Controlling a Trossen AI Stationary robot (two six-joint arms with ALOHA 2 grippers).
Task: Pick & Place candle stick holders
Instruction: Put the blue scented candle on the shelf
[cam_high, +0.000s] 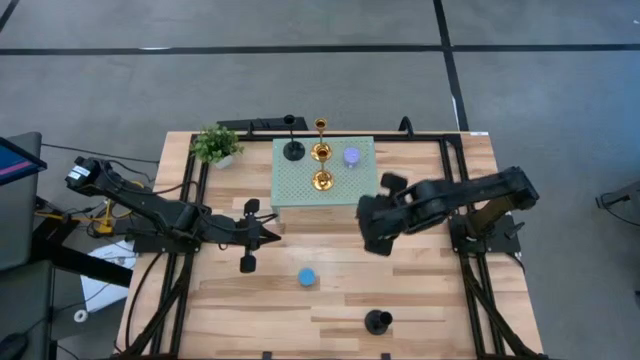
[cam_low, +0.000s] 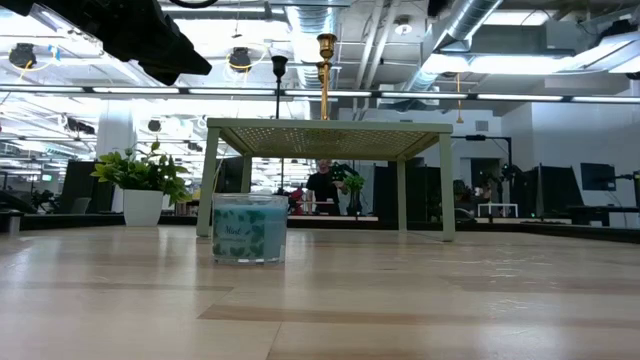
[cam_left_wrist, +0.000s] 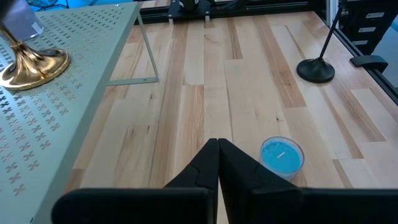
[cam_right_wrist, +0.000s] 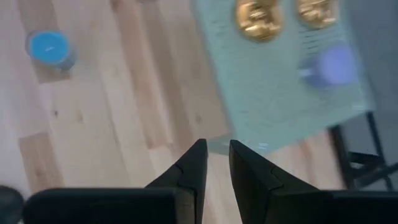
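I read this as a between-picks step: four holders already sit on the green stand (cam_high: 325, 172), two remain on the table (cam_high: 420, 300). On the stand are the two gold holders (cam_high: 321, 180), one black holder (cam_high: 293, 150) and the lilac holder (cam_high: 352, 156). Left to move are the blue holder (cam_high: 308, 277) and the second black holder (cam_high: 377, 321).

Left gripper (cam_high: 275, 235) hangs above the table just off the stand's front-left corner, fingers pressed together, nothing between them. In its wrist view the blue holder (cam_left_wrist: 282, 155) lies just ahead of the fingertips and a little to one side; the black holder (cam_left_wrist: 316, 70) stands farther off.

Right gripper (cam_high: 372, 238) hovers near the stand's front-right corner, fingers a narrow slit apart, empty. Its wrist view shows the blue holder (cam_right_wrist: 49, 47) well away.

My judgement is that the blue holder is the next pick and the left arm is the nearer. The move calls for opening the fingers wide, dropping to straddle the stubby body, then closing. The risk is nudging it, since it looks likely to slide on the smooth wood.
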